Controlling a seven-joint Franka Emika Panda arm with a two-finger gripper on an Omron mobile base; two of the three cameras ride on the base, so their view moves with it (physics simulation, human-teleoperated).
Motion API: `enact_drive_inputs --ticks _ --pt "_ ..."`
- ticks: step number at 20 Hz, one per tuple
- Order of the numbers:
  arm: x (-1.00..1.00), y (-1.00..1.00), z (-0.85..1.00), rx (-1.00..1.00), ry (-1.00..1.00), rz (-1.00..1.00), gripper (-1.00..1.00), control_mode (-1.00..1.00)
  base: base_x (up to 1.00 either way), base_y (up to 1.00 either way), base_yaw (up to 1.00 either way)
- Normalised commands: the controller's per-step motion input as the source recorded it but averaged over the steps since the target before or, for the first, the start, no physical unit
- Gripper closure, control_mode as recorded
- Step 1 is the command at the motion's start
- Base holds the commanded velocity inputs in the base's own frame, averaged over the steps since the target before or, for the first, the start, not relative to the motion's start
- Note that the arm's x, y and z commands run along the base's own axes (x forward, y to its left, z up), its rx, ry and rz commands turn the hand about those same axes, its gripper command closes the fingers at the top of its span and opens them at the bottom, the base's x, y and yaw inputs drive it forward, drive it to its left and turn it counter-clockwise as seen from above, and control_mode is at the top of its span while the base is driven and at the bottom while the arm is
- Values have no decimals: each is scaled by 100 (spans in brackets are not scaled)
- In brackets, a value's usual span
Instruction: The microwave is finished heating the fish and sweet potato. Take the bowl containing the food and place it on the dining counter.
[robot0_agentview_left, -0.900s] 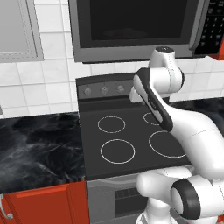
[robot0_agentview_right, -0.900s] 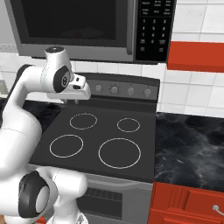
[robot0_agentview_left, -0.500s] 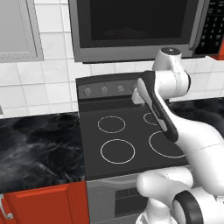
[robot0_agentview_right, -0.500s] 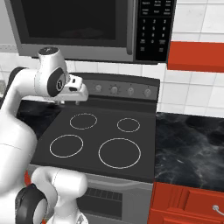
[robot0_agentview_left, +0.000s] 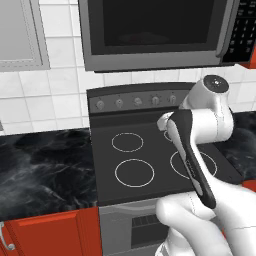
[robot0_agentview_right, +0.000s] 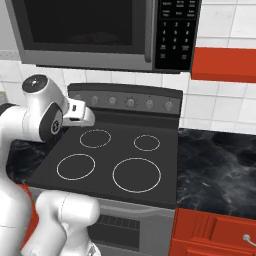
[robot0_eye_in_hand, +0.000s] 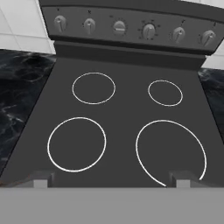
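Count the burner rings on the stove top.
4: rear left, rear right, front left, front right. In the left base view the arm covers part of the right-hand pair.

- The microwave hangs on the wall directly above the stove, its keypad strip on its right side.
- A row of knobs runs along the back of the stove, behind the four rings.
- The countertop flanks the stove to left and right.
- Cabinet doors sit under the countertop.
- The hand hovers over the stove's front edge, fingers spread wide.
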Motion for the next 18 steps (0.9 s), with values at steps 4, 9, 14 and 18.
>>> enact_drive_inputs --ticks 4,9,14,18 --pt "-1 -8 0 0 0 0 -100 -100 0 0 0" --pt "-9 -45 0 0 0 0 -100 -100 0 0 0" --pt "-6 -53 0 0 0 0 -100 -100 0 0 0" --pt "0 -38 0 0 0 0 -100 -100 0 0 0"
